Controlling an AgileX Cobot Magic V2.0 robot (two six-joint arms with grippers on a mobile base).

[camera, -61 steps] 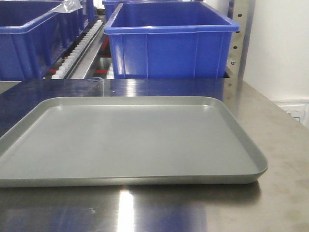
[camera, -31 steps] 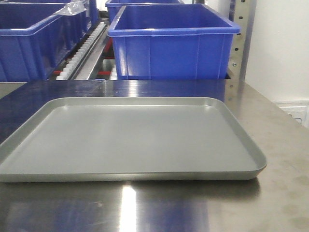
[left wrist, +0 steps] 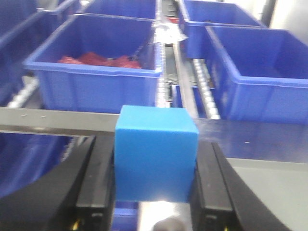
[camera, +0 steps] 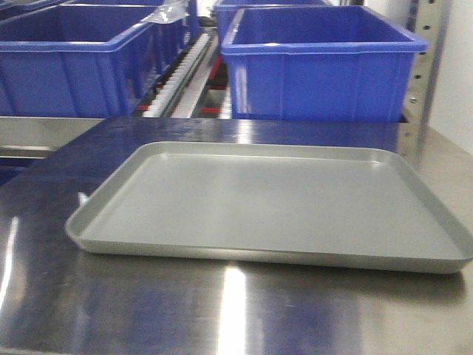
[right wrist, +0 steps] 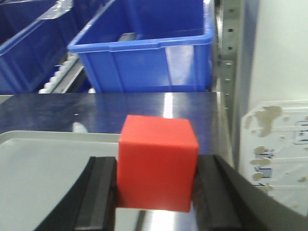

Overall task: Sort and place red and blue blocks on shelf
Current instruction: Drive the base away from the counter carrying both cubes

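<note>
My left gripper (left wrist: 154, 178) is shut on the blue block (left wrist: 155, 150), held above the steel table facing the shelf (left wrist: 166, 62) with its roller tracks. My right gripper (right wrist: 156, 185) is shut on the red block (right wrist: 156, 163), held over the right edge of the grey tray (right wrist: 48, 168). Neither gripper nor block shows in the front view, which shows the shelf (camera: 185, 74) behind the table.
An empty flat grey tray (camera: 273, 200) lies on the steel table (camera: 148, 310). Large blue bins (camera: 321, 63) stand on the shelf; the left bin (left wrist: 96, 72) holds red items. A perforated steel post (right wrist: 228, 53) stands at right.
The front view has shifted: the tray and bins now sit further right in the frame, and more of the left bin and table's left side show.
</note>
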